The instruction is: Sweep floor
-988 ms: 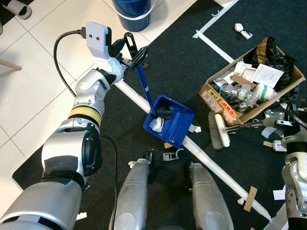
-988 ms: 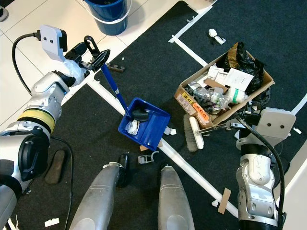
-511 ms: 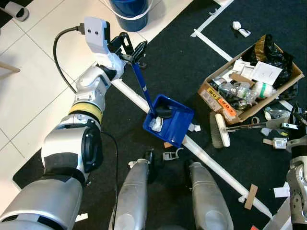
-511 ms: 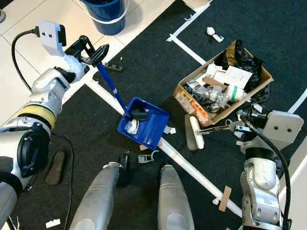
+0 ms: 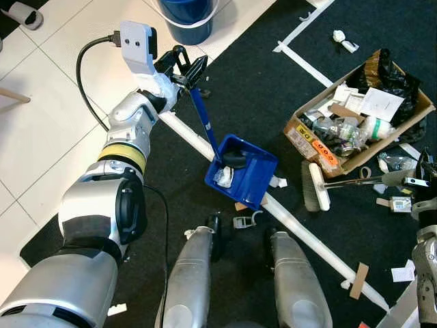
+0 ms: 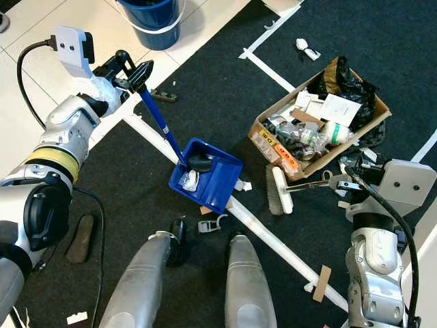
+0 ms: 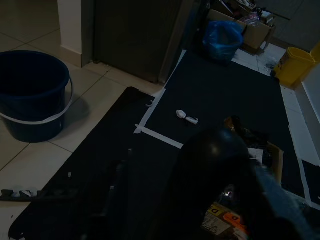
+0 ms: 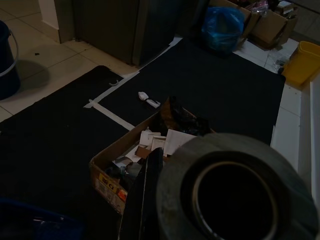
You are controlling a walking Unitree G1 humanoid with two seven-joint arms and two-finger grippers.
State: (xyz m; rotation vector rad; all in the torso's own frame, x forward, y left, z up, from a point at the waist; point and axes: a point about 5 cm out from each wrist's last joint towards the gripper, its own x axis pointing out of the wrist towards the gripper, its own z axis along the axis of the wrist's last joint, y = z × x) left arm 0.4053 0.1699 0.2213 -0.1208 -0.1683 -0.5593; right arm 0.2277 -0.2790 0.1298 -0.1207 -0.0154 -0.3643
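We stand over a black mat (image 5: 321,137) crossed by white tape lines (image 5: 300,229), with pale tiles and a blue bucket (image 6: 153,17) beyond it. A cardboard box (image 6: 317,130) of rubbish sits to our right. The blue dustpan (image 5: 244,171) rests on the mat just ahead of our legs, already holding scraps. Our left hand (image 5: 184,72) is clamped on the top of its long handle (image 5: 205,123). The brush (image 6: 281,190) lies with its head on the mat beside the box, its handle (image 6: 317,182) running to our right hand (image 6: 351,183); that hand seems to be gripping it, though we cannot tell for sure. To sweep well, we judge the pan's lip should stay flat on the mat while the brush draws the small scraps (image 5: 277,182) lying just beside it inward with short strokes.
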